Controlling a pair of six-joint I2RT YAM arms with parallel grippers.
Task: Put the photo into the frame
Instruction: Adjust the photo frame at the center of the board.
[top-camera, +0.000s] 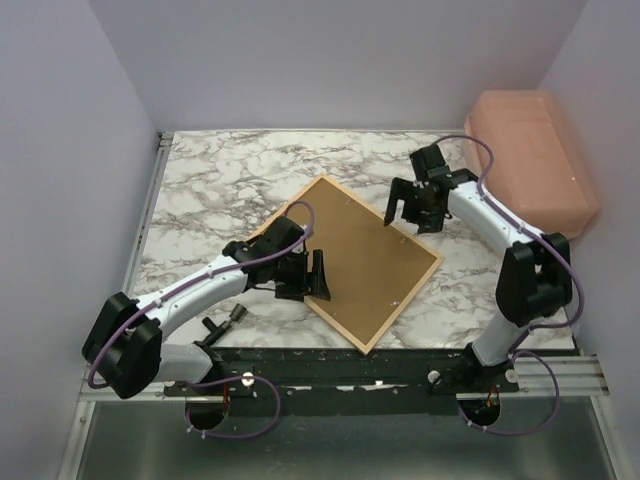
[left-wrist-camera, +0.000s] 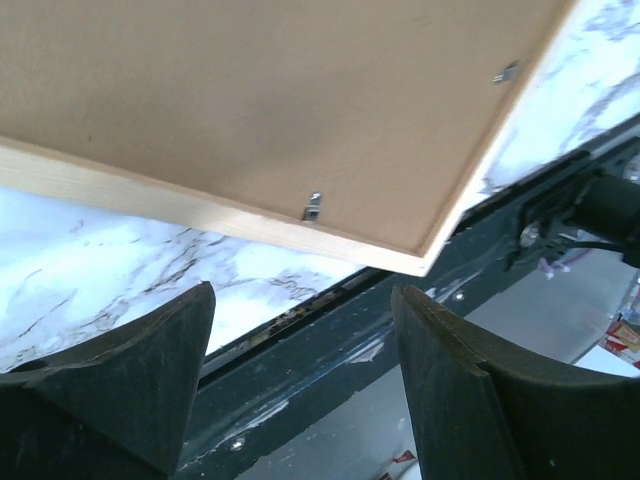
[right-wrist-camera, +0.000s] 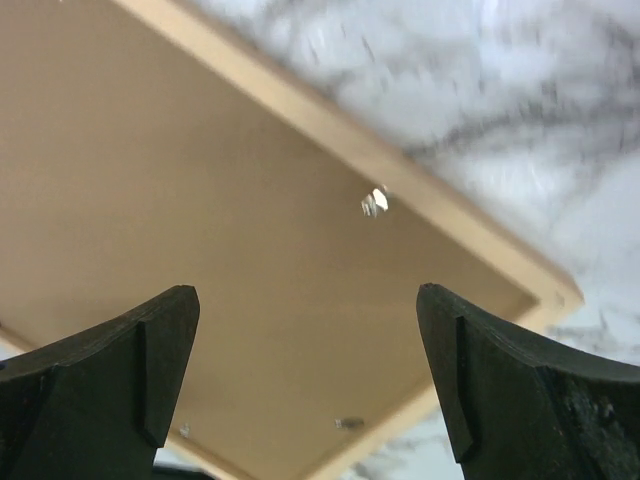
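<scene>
Frame (left-wrist-camera: 200, 210) face down on marble table (top-camera: 220, 180), brown backing board (top-camera: 350, 255) uppermost, one corner just ahead of left gripper (left-wrist-camera: 300, 298), far edge beneath right gripper (right-wrist-camera: 305, 292). Both released, spread wide, grasping nothing.

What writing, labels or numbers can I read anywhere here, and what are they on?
None can be read.
The brown backing board, frame, marble table and pink tub show no print.
A red-and-white scrap beyond the table edge, in the left wrist view: too blurred to read.
</scene>
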